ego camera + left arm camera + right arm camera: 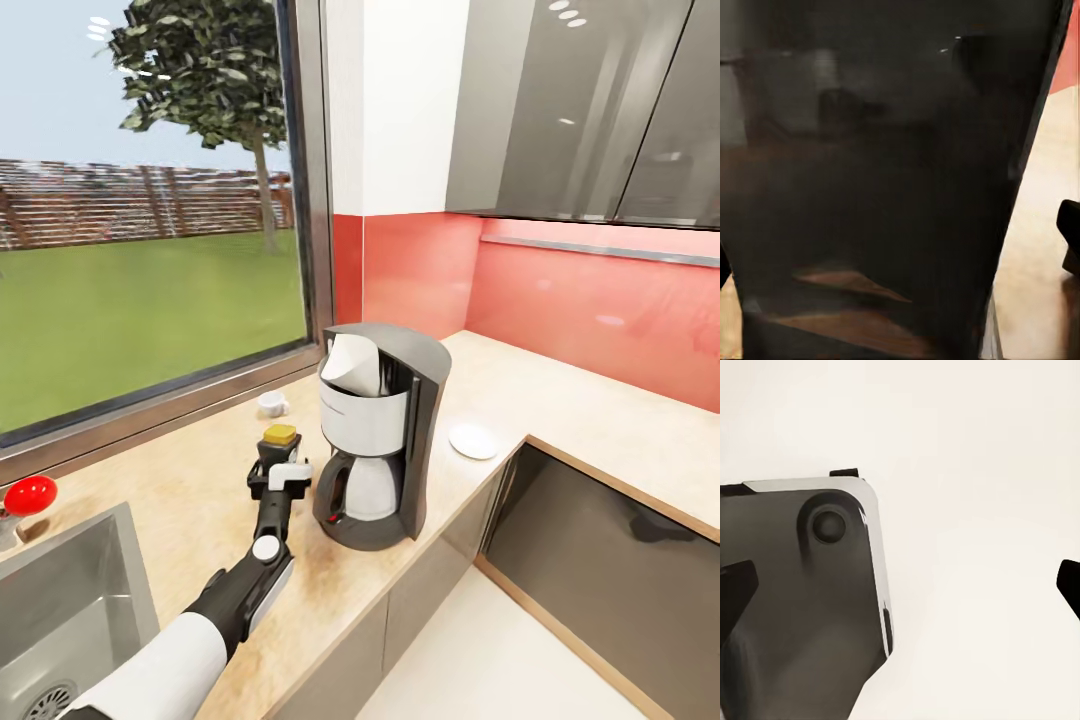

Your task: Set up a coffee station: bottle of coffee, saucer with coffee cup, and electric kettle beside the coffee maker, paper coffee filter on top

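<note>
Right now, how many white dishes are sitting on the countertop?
2. The coffee cup stands near the window, behind the bottle of coffee. The saucer lies to the coffee maker's right, near the counter edge. Others could be hidden behind the machine.

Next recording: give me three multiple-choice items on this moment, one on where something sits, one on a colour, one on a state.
1. Where is the saucer?
A. in the sink
B. on the kitchen countertop, on the far side of the coffee maker from the bottle
C. on top of the coffee maker

2. What colour is the lid of the bottle of coffee?
A. yellow
B. blue
C. white

3. What is the left gripper doing?
A. hanging open over the sink
B. holding the coffee cup
C. open around the bottle of coffee beside the coffee maker

Answers: 1 B, the white plate lies bare on the worktop; 2 A, the cap above the fingers is yellow; 3 C, the head view shows the fingers at the jar's sides.
</note>
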